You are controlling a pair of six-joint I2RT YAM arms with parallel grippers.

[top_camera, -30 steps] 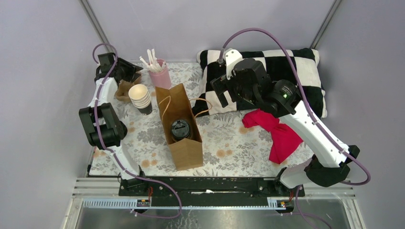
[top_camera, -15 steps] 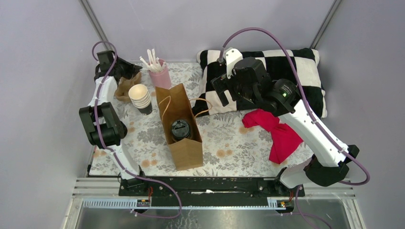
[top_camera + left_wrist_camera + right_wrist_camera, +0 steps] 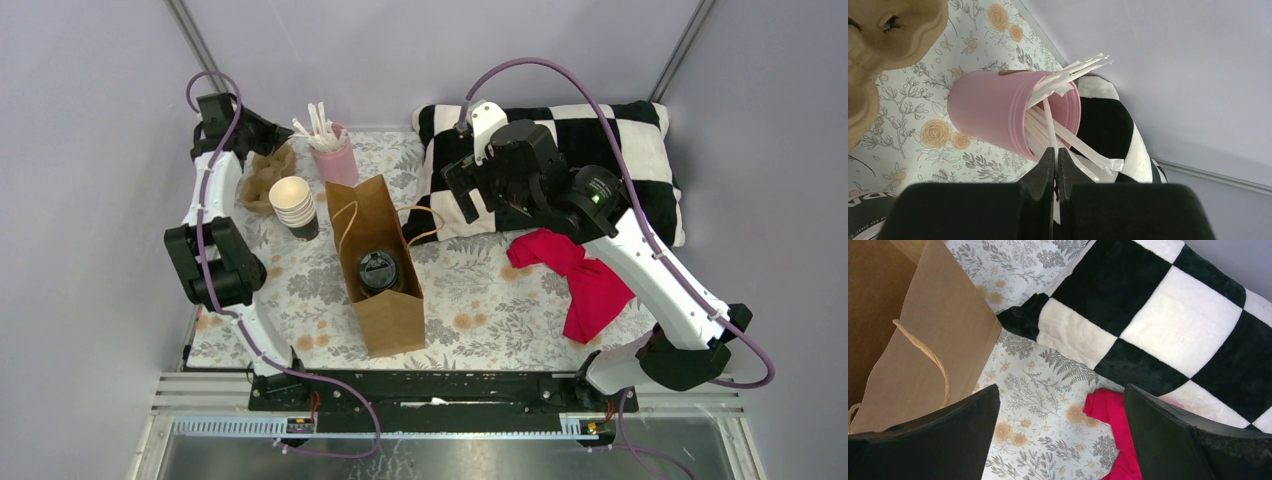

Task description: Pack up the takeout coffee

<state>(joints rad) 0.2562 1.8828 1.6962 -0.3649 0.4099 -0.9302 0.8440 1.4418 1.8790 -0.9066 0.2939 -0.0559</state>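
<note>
The takeout coffee [image 3: 379,270] is standing upright inside the open brown paper bag [image 3: 392,318], between the two pairs of jaws. Its long axis is running vertical and its sip lid is facing up. The left jaws are pinching shut on a white straw [image 3: 1048,120] sticking out of the pink cup [image 3: 990,117]. The right jaws are gaping wide, holding nothing, just beside the bag.

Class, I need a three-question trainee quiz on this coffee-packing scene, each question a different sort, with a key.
1. True or false: the takeout coffee is inside the brown paper bag.
2. Which gripper is open? A. left gripper B. right gripper
3. Fill in: the left gripper pinches a white ___ from the pink cup.
Key: 1 true; 2 B; 3 straw.
</note>
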